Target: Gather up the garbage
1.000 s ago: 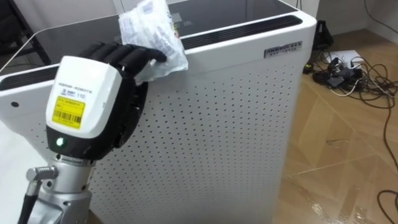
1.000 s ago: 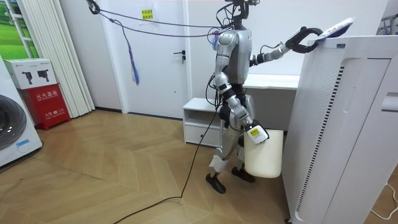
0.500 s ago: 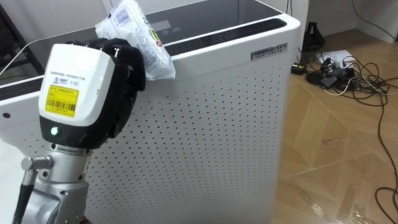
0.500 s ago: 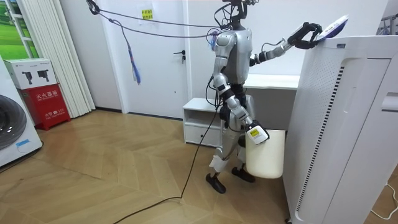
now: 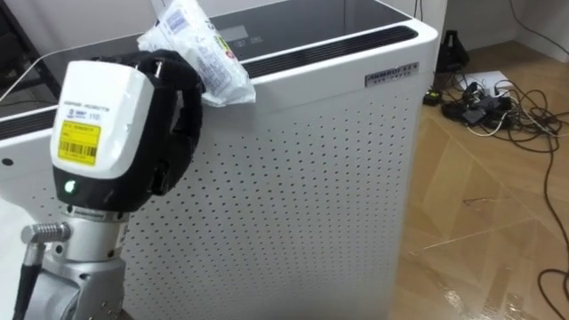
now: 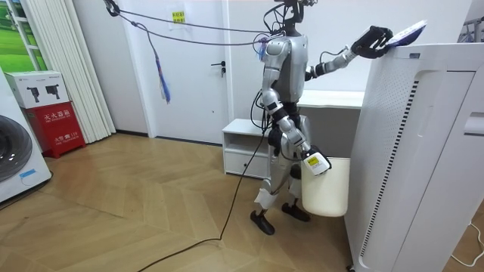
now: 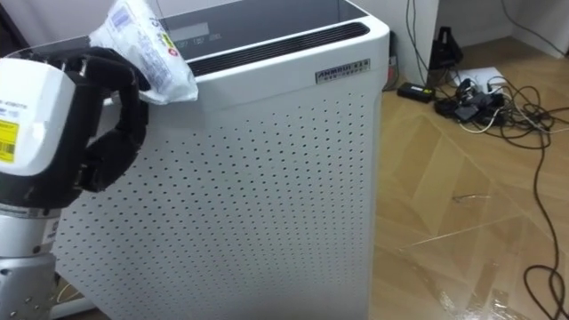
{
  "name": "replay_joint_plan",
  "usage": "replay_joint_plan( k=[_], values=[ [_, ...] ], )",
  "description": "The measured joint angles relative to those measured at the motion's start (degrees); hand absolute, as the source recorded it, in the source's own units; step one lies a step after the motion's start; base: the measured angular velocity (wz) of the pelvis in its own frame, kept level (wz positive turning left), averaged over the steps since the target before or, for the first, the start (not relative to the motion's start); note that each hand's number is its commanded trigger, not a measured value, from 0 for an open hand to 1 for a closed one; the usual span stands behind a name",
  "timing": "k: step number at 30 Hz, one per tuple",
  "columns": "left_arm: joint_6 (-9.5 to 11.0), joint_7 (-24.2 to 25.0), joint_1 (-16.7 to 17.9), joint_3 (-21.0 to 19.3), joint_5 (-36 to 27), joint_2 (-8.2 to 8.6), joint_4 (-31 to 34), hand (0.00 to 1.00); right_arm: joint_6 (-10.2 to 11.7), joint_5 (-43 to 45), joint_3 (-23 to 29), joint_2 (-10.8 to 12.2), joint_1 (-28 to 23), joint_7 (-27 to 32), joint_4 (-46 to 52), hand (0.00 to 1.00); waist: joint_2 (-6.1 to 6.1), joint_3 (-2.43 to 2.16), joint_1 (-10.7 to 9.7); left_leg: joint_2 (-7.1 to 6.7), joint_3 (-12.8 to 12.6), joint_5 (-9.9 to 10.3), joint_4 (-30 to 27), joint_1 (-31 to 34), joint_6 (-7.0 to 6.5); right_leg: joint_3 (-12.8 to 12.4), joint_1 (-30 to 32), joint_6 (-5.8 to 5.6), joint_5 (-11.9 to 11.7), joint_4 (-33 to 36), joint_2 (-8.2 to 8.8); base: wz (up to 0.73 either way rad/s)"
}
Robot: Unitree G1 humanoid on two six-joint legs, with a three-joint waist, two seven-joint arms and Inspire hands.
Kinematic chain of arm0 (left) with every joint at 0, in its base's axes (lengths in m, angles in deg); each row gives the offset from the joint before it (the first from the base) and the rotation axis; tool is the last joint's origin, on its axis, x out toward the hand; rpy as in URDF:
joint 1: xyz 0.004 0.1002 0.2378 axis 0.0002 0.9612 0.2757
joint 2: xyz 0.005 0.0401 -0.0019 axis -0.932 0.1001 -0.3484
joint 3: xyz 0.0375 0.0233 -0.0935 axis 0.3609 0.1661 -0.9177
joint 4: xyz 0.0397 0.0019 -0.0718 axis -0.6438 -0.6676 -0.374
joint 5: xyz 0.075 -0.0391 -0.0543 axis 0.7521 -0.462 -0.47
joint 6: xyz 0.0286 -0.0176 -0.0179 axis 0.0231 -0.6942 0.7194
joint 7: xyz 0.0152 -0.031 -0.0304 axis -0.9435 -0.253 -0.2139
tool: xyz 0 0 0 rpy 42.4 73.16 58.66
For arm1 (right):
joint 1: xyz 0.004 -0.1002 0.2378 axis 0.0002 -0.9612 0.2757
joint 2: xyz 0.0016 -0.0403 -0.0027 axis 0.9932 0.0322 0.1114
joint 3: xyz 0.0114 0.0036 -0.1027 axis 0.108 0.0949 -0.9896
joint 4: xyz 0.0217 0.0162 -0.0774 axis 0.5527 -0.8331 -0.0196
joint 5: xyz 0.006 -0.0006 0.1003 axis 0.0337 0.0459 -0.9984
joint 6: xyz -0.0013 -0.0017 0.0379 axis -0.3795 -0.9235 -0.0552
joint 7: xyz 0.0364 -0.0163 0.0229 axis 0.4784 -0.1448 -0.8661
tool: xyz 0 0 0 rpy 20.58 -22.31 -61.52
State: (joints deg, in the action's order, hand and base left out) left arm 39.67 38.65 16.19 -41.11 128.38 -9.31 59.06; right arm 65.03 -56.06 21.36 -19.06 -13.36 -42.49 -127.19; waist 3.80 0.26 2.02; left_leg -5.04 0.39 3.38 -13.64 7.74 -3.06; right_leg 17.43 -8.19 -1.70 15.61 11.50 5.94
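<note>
While it hovers over the appliance (image 5: 311,178), the left robot hand (image 5: 147,124) grips a crumpled wrapper (image 5: 200,53).

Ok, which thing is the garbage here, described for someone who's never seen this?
Find the tall white perforated cabinet with a dark glossy top. Over its near top edge, the robot's left hand grips a crumpled white-and-clear plastic wrapper. It is the only soft, wrinkled thing there.

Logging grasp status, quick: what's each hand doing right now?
Left hand: closed on the crumpled plastic wrapper, above the white appliance.
Right hand: down, holding the white bin.
</note>
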Motion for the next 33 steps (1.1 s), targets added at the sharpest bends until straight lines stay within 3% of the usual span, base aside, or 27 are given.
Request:
replay_joint_plan(
  k=[7,10,11,14,18,23,28,33],
  values=[
    [1.01,1.59,0.00,0.57,-3.88,0.25,1.21,1.00,0.00,-0.03,-0.08,0.01,0.23,-0.11,0.00,1.00,-0.17,-0.09,-0.02,-0.07,0.20,0.00,0.07,-0.01,0.00,0.09,-0.03,0.01,-0.03,0.13,0.07,0.00],
    [1.78,3.88,0.00,2.15,-9.86,0.36,3.09,1.00,0.01,-0.42,-0.12,0.13,0.54,-0.10,-0.02,1.00,-0.20,-0.08,-0.09,-0.06,0.41,0.00,0.11,-0.04,0.00,0.21,-0.02,0.02,-0.03,0.23,0.07,0.00],
    [2.82,5.15,0.00,2.50,-13.45,0.53,3.91,1.00,0.02,-0.60,-0.18,0.13,0.79,-0.19,-0.01,1.00,-0.51,0.13,0.02,-0.06,0.25,0.00,0.11,0.08,0.00,0.32,0.08,0.02,-0.03,0.35,0.07,0.00],
    [4.76,8.98,0.01,2.82,-24.02,1.27,5.23,1.00,0.02,-0.60,-0.16,0.19,1.18,-0.39,0.76,1.00,-0.66,0.02,0.00,0.11,0.02,-0.04,0.05,0.77,-0.01,0.21,0.93,0.02,-0.03,0.69,0.02,0.00],
    [5.40,15.54,0.01,4.48,-40.87,1.29,6.25,1.00,0.18,-1.28,-1.68,0.12,1.37,0.31,1.84,1.00,-1.12,-0.17,0.06,0.13,-0.11,-0.06,-0.16,1.05,-0.02,0.32,0.92,0.04,-0.04,0.27,-0.04,0.00],
    [5.39,23.85,0.08,4.98,-53.83,1.65,6.32,1.00,0.19,-1.52,-2.38,0.23,1.55,0.59,1.73,1.00,-1.37,-0.11,0.19,0.08,-0.01,-0.06,-0.49,1.80,-0.02,0.91,1.28,0.07,-0.06,0.22,-0.03,0.06],
    [4.83,31.00,0.11,5.15,-57.20,2.07,6.10,1.00,0.13,-1.52,-2.42,0.51,1.84,0.62,-0.04,1.00,-1.23,-0.13,1.29,0.32,-0.06,-0.06,-0.42,2.29,-0.01,1.22,1.98,0.11,-0.08,0.46,-0.07,0.00],
    [2.51,36.23,2.11,5.60,-57.01,2.22,3.47,1.00,-0.53,-1.48,-3.99,0.13,3.11,1.18,-0.22,1.00,-1.34,0.07,2.01,0.44,0.05,-0.22,-0.53,3.77,0.00,1.73,3.65,0.12,-0.08,1.54,-0.06,0.01]
  ],
)
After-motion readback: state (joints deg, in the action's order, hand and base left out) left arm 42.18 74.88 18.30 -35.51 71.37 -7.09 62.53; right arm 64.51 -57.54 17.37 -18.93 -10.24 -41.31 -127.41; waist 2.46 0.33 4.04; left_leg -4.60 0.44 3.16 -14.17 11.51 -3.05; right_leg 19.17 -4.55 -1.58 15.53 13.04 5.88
